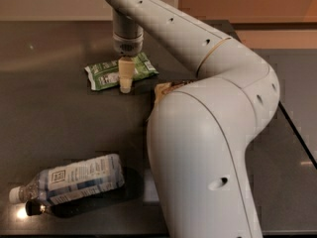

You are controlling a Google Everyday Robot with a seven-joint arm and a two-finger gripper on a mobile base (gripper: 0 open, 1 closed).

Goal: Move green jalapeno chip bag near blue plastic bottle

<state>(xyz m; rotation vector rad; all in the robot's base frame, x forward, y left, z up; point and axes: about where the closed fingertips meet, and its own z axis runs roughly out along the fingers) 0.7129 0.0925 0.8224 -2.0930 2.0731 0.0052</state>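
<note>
The green jalapeno chip bag [104,74] lies flat on the dark table at the upper middle, white label panel facing up. My gripper [126,79] points straight down at the bag's middle and reaches down to it. The blue plastic bottle [74,180] lies on its side at the front left, white cap pointing left, well apart from the bag.
A brown-and-cream chip bag [162,90] lies just right of the green bag, mostly hidden behind my arm [208,148], which fills the right half of the view. The dark table [49,118] ends in an edge at the right [297,128].
</note>
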